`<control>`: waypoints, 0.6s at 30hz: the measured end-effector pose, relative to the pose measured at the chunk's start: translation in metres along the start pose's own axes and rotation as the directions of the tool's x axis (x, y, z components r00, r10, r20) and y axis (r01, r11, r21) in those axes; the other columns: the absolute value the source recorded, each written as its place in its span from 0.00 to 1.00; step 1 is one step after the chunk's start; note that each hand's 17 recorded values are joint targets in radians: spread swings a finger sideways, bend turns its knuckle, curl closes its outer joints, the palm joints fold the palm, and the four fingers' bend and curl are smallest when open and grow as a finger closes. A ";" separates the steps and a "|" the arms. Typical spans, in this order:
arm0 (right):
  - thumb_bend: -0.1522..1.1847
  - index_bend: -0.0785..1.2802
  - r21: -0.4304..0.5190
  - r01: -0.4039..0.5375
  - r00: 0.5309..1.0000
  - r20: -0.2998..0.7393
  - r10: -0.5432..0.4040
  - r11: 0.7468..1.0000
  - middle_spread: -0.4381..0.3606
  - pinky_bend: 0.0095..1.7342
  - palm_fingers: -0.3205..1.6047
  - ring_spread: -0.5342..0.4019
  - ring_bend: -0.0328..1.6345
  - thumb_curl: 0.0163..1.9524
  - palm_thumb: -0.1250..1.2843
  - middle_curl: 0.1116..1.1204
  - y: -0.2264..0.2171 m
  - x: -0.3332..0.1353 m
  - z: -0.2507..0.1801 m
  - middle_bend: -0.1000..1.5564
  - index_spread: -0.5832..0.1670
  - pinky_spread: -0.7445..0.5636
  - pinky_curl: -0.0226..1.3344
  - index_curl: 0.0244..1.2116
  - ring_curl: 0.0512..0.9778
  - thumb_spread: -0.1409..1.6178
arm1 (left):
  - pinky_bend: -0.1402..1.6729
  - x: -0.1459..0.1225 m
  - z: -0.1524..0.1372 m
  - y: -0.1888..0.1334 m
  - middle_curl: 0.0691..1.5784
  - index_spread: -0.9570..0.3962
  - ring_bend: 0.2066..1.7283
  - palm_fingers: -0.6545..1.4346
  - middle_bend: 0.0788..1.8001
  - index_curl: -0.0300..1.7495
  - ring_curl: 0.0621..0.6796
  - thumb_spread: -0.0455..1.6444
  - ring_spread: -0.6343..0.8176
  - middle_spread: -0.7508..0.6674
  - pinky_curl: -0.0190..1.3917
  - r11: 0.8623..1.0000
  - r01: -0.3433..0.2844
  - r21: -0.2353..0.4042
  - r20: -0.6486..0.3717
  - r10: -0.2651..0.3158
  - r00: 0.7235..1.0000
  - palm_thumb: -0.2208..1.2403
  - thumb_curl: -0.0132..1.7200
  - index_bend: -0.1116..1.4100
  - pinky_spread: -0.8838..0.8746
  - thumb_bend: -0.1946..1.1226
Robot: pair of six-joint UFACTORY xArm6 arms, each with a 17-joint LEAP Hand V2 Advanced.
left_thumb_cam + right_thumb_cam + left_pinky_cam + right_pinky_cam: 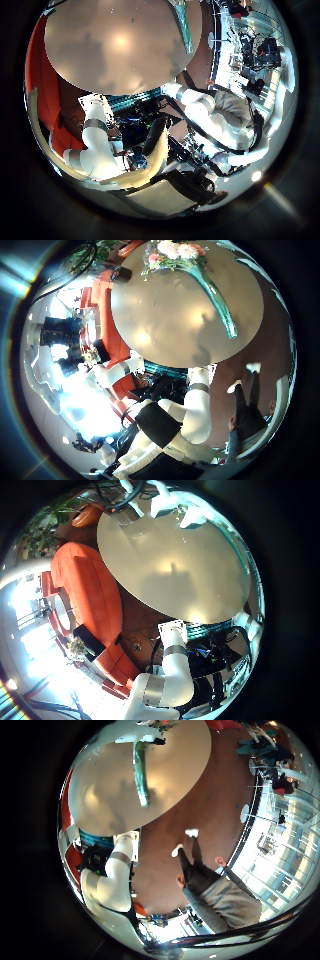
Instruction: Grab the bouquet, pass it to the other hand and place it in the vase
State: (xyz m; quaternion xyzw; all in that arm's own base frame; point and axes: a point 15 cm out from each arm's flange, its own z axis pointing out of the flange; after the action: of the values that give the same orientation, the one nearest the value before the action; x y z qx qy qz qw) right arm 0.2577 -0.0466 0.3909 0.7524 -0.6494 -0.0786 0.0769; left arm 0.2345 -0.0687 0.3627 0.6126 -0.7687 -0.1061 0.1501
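Note:
The bouquet point(190, 265) is held in the right hand above the round table point(170, 330), its flower heads near the table's rim and its long wrapped stem pointing across the top. It also shows in the right little finger side palm view point(140, 770), and its stem shows in the left thumb side palm view point(186, 28). Both palms look down on the table from well above it. The left hand's fingers point(160, 500) show at the picture's edge in the left little finger side palm view, straight and holding nothing. I see no vase.
A sofa point(85, 590) stands on the floor beside the table. White arm segments point(165, 675) point(190, 410) reach down beside the table. Potted plants point(95, 255) stand beyond the table. Much of the table top point(175, 565) is bare.

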 end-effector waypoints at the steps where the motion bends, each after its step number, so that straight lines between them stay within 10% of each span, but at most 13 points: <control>1: 0.09 0.17 0.002 0.001 1.000 -0.001 -0.001 1.000 0.61 0.40 0.29 0.72 0.48 0.15 0.26 0.23 -0.001 0.002 0.000 0.30 0.36 0.88 0.07 0.25 0.11 0.73 | 0.21 -0.001 0.000 0.001 0.19 0.65 0.26 0.42 0.06 0.22 0.10 0.66 0.74 0.71 0.21 1.000 0.001 -0.001 -0.011 -0.001 1.000 0.27 0.18 0.20 0.78 0.13; 18: 0.10 0.19 -0.005 -0.100 0.995 0.025 0.100 0.995 0.46 0.41 0.42 0.46 0.59 0.14 0.27 0.28 0.004 0.053 0.014 0.37 0.40 0.77 0.06 0.23 0.16 0.73 | 0.19 0.023 -0.006 0.005 0.18 0.64 0.23 0.43 0.06 0.23 0.12 0.67 0.75 0.70 0.22 0.999 -0.046 0.007 -0.093 0.046 0.995 0.30 0.18 0.20 0.78 0.13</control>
State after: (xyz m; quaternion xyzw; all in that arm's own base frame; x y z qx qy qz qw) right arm 0.2587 -0.0995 0.3767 0.7177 -0.6871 -0.0855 0.0738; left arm 0.2279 -0.0896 0.3725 0.5992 -0.7751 -0.0722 0.1870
